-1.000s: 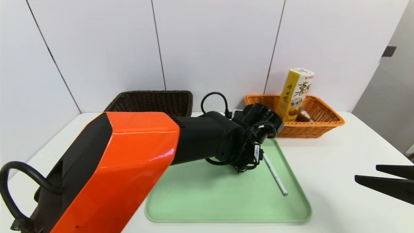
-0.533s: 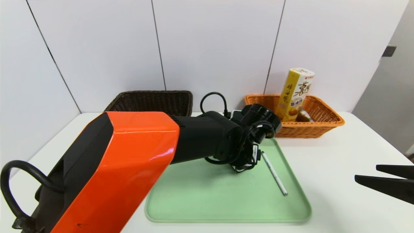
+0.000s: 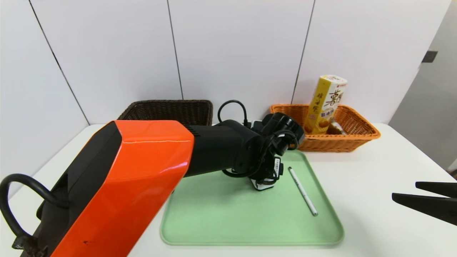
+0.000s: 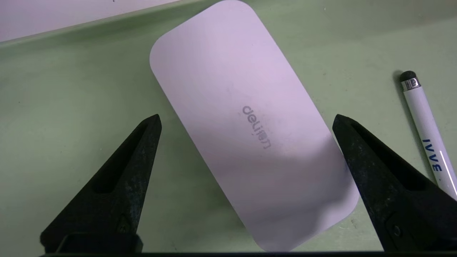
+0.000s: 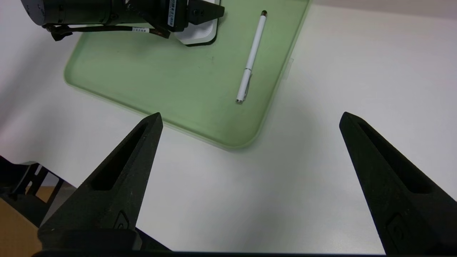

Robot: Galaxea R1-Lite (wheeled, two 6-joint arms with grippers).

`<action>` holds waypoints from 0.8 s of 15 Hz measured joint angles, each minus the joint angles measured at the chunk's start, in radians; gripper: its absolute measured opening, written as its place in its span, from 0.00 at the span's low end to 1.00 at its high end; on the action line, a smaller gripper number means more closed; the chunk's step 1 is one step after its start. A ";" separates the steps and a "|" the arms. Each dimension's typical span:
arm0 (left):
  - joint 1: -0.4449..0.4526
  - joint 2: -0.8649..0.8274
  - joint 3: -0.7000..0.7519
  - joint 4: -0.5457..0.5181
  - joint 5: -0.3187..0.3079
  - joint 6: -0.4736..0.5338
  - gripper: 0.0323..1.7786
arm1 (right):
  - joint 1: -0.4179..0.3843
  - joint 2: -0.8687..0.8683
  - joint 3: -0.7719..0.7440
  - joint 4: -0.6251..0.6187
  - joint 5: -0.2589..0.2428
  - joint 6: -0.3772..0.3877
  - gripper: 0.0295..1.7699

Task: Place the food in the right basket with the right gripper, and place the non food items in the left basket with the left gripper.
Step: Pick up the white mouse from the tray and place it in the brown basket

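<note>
Step in hand: pick-up of a non-food item with the left gripper (image 4: 246, 121), judged to be at the approach stage, nothing lifted yet.

Item 1, white case (image 4: 246, 117): flat, rounded corners, lying diagonally across the centre of the left wrist view on the green tray (image 3: 221, 221), between the 2 spread fingers and touching the right one.

Item 2, white pen (image 3: 302, 191): right part of the tray in the head view, just beside the case, apart from it.

Left arm: reaches from lower left to frame centre, gripper tilted forward and down over the case, jaws released wide.

Right gripper (image 5: 250, 117): parked at the right edge of the head view, over bare table, spread, empty.

Destination: brown basket (image 3: 167, 111), upper left of centre. Orange basket (image 3: 357, 135), upper right, holds a yellow carton (image 3: 326, 103).

Next move calls for: closing across the case's narrow width.
</note>
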State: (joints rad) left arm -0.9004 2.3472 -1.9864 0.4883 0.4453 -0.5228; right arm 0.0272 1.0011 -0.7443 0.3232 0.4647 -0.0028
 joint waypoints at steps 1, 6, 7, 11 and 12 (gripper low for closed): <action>0.003 0.002 0.000 0.005 0.000 0.000 0.95 | 0.000 0.000 0.000 0.000 0.000 0.000 0.97; 0.007 0.012 0.000 0.006 0.000 0.001 0.75 | 0.000 -0.001 0.000 0.000 0.000 0.001 0.97; 0.007 0.014 0.000 0.005 0.000 0.001 0.66 | 0.000 -0.001 0.000 0.000 0.000 0.001 0.97; 0.008 0.016 0.000 0.007 0.001 0.001 0.57 | 0.000 -0.001 -0.002 0.000 0.000 0.001 0.97; 0.007 0.016 0.000 0.009 0.001 0.001 0.57 | 0.000 -0.001 -0.002 0.000 0.000 0.001 0.97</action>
State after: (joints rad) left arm -0.8932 2.3630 -1.9864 0.4968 0.4468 -0.5215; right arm 0.0272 1.0002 -0.7466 0.3236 0.4651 -0.0013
